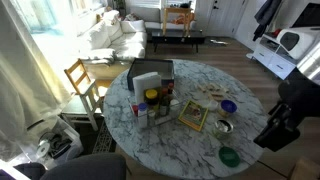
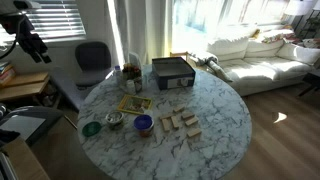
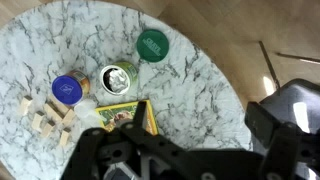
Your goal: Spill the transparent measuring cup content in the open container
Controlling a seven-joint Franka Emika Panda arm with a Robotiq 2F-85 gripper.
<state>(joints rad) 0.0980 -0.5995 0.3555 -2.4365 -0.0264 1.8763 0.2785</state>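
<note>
The transparent measuring cup (image 3: 117,80) stands on the marble table between a small tub with a blue lid (image 3: 67,90) and a book. It also shows in both exterior views (image 1: 223,127) (image 2: 115,120). The open container, a grey box (image 1: 152,72) (image 2: 172,70), sits at the far side of the table and is out of the wrist view. My gripper (image 3: 200,115) is open and empty. It hangs high above the table edge, well away from the cup. The arm shows in both exterior views (image 1: 280,120) (image 2: 28,40), off the table's side.
A green-yellow book (image 3: 125,115) (image 1: 195,117) lies next to the cup. Wooden blocks (image 3: 50,118) (image 2: 178,123) lie beyond the blue-lidded tub. Bottles and jars (image 1: 152,105) stand near the grey box. A wooden chair (image 1: 80,80) and a sofa (image 2: 255,55) stand around the table.
</note>
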